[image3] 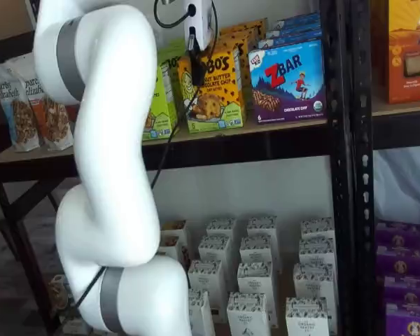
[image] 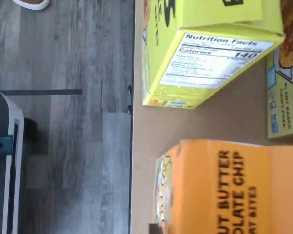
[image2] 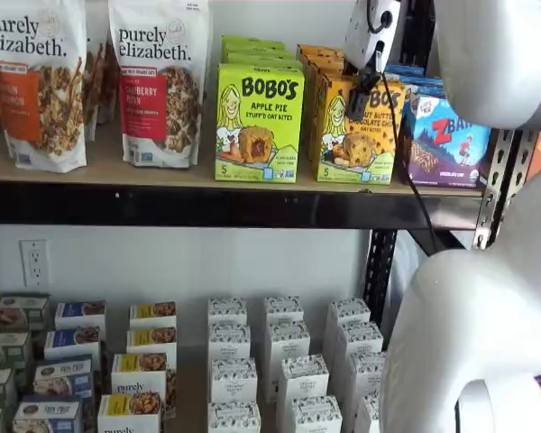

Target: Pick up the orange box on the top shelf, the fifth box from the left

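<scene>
The big white arm (image3: 105, 182) fills the space in front of the rack, reaching up to the top shelf (image2: 207, 185). There the orange box (image2: 353, 131) stands upright at the front edge, between the lime-green Apple Pie box (image2: 258, 124) and the blue ZBar box (image2: 446, 135), both close beside it. The gripper (image2: 368, 86) hangs right in front of the orange box's upper face, its white body above and a cable trailing down.

From where I stand, the step in hand looks like the final approach. Doing it well means centring on the orange carton and sliding one finger down in front of it and the other behind it without nudging the neighbours.

As for the jaws, only a dark finger shape shows; I cannot tell their opening, nor whether they touch the box.
</scene>
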Available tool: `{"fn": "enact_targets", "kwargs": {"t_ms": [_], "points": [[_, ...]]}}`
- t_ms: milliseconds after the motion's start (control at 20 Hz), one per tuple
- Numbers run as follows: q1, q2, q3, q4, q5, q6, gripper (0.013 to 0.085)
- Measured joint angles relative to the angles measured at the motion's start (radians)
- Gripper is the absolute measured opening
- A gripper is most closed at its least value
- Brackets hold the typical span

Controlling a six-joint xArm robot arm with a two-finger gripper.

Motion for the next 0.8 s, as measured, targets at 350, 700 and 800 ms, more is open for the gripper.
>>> {"fn": "enact_targets", "kwargs": {"t_ms": [350, 700, 800], "points": [[0.0, 0.0, 0.0, 0.0, 0.0, 0.0, 0.049], [0.003, -0.003, 0.004, -0.002, -0.007, 0.002, 0.049], [0.004, -0.003, 0.004, -0.003, -0.006, 0.003, 0.049]]}}
